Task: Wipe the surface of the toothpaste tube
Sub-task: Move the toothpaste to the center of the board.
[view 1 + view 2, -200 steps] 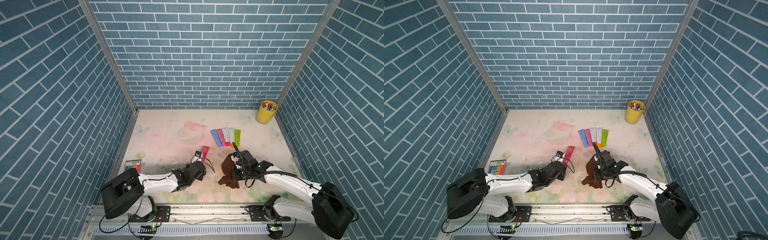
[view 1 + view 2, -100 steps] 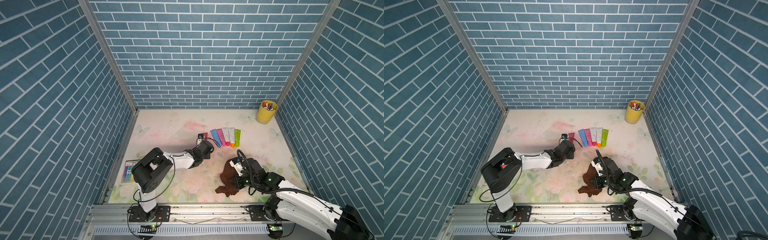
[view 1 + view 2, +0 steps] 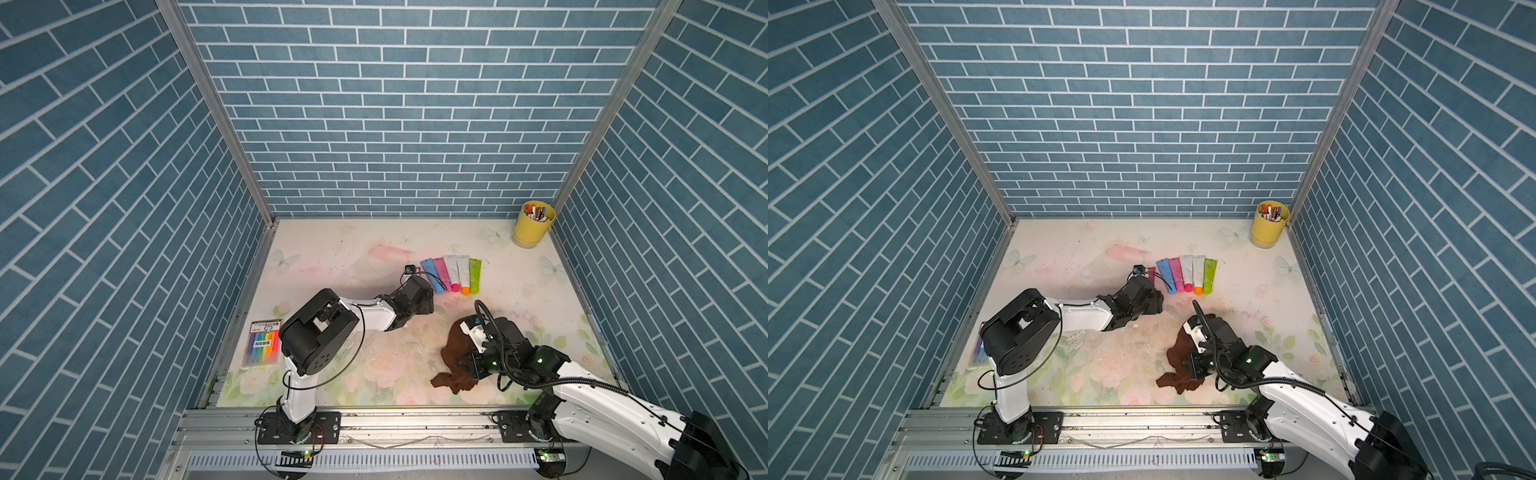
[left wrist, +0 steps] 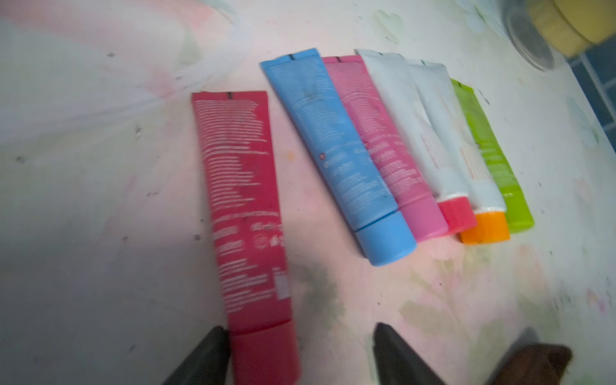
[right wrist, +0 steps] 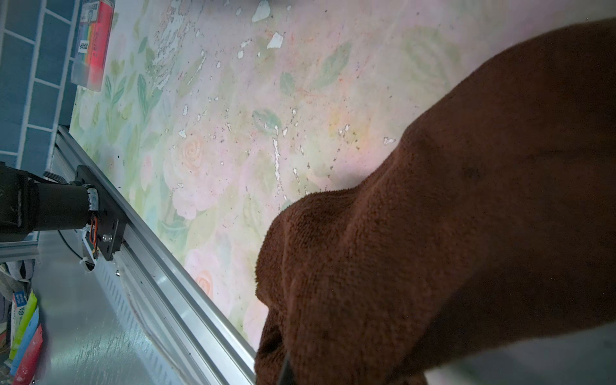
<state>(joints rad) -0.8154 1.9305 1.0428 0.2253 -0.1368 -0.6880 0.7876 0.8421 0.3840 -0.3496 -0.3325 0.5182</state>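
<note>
A red toothpaste tube (image 4: 243, 213) lies flat on the floral table, just left of a row of several more tubes (image 3: 451, 274). In a top view only its tip (image 3: 1151, 273) shows past the arm. My left gripper (image 4: 300, 353) is open over the tube's cap end. One finger (image 4: 206, 356) sits beside the cap and the other finger (image 4: 396, 356) stands well apart. My right gripper (image 3: 473, 365) is near the front, shut on a brown cloth (image 3: 459, 349) that drapes over it and covers about half of the right wrist view (image 5: 450, 216).
A yellow cup of pens (image 3: 533, 224) stands in the back right corner. A pack of coloured markers (image 3: 262, 343) lies by the left wall. The metal rail (image 3: 415, 419) runs along the table's front edge.
My left gripper carried the red tube from the front middle to the back beside the row, then opened and let it go. My right arm drew back toward the front with the cloth.
</note>
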